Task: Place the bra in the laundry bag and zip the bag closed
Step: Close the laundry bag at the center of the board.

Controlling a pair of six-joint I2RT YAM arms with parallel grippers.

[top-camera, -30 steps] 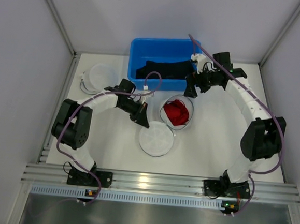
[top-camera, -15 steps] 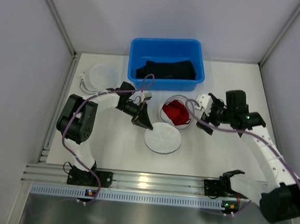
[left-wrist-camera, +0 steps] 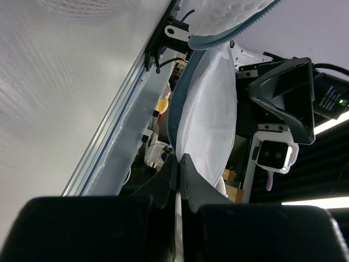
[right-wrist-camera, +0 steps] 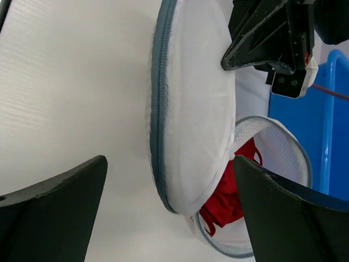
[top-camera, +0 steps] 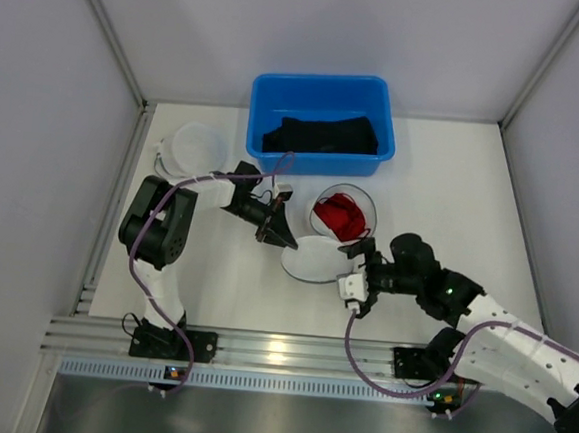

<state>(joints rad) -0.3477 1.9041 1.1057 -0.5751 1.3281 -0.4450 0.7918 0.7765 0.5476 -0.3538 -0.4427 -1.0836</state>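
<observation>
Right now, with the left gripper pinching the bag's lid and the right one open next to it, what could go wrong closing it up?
1. The left gripper pinches only the thin zipper edge of the lid; a tug might pull it free.
2. The red bra lies heaped near the rim of the laundry bag, so fabric could catch in the zipper.
3. The open right gripper is close to the lid and the left gripper; they could bump.

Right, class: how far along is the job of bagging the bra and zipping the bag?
Done: the red bra lies inside the open laundry bag. In hand: the left gripper pinches the edge of the lid, the right gripper faces it with fingers spread. Left: fold the lid over and zip it shut.
</observation>
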